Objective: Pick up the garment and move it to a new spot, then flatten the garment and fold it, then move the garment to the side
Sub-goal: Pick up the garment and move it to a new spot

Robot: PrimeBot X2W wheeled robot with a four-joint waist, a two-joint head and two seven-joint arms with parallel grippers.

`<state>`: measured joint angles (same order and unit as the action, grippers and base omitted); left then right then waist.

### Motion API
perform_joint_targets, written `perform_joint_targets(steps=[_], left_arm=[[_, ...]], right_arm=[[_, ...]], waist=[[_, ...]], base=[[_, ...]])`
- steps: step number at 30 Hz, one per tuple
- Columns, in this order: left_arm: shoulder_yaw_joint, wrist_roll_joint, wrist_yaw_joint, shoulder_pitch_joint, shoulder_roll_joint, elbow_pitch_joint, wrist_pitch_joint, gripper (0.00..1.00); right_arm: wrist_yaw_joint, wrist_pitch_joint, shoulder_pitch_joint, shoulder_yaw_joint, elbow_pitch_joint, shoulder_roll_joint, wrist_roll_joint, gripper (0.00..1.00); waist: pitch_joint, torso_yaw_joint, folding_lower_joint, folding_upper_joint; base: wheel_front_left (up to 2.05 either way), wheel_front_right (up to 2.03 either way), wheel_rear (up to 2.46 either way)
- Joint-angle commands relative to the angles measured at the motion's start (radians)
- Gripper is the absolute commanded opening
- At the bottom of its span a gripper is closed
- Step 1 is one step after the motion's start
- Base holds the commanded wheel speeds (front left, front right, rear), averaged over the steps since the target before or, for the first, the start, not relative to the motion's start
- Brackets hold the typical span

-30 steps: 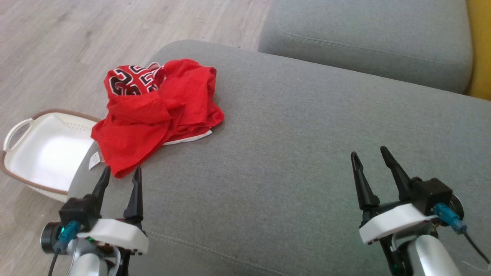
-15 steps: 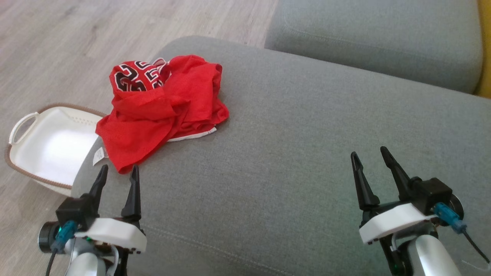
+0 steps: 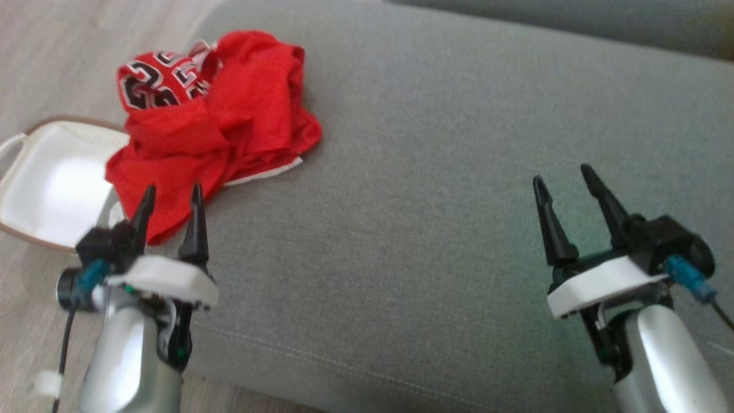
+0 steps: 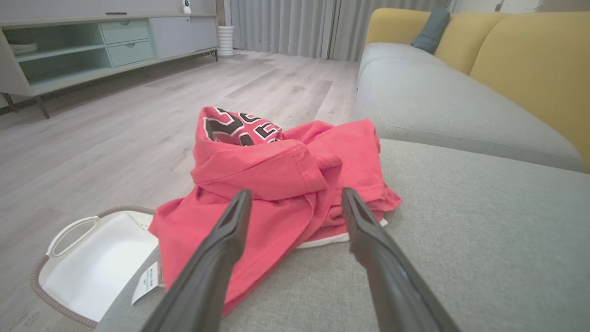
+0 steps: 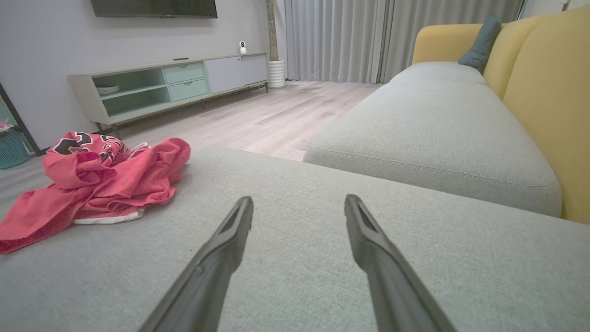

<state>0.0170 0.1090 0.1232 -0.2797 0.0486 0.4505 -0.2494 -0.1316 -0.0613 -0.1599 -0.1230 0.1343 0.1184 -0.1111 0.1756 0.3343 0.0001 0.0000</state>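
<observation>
In the head view, the red garment (image 3: 212, 115) is lying crumpled in the upper left, on the corner of the grey cushion (image 3: 430, 172), beside a white basket (image 3: 51, 183) at the left edge. The left gripper (image 3: 173, 189), at lower left, is holding its fingers spread near the cloth's lower edge. The right gripper (image 3: 561, 173), at lower right, is spread too, over bare cushion. In the left wrist view, the garment is sitting at centre, behind the parted fingers. In the right wrist view, it is lying at middle left, well apart from the parted fingers.

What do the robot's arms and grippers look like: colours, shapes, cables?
The left gripper and right gripper match: two long, black, pointed fingers on a black block, over a white plate. A blue plug with a dark cable enters each block. The forearms are rounded, shiny silver.
</observation>
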Motion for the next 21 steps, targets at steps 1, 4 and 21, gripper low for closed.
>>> perform_joint_targets(steps=[1,4,21], left_arm=[[0.04,0.008,-0.001,-0.066,0.014,-0.007,-0.012,1.0],[0.048,0.022,0.001,-0.149,0.018,0.064,-0.012,1.0],[0.015,0.116,0.007,-0.579,0.072,0.581,0.027,1.0]], right_arm=[[0.001,0.005,-0.04,-0.022,-0.045,0.014,0.008,1.0],[0.001,0.023,-0.063,-0.022,-0.067,0.031,0.014,1.0],[0.001,0.083,-0.112,-0.012,-0.149,0.079,0.026,1.0]], waist=[[0.066,-0.019,-0.0001,0.0],[0.119,-0.025,-0.0001,0.0],[0.268,-0.013,-0.0001,0.0]], base=[[0.0,0.0,0.0],[0.0,0.0,0.0],[0.0,0.0,0.0]])
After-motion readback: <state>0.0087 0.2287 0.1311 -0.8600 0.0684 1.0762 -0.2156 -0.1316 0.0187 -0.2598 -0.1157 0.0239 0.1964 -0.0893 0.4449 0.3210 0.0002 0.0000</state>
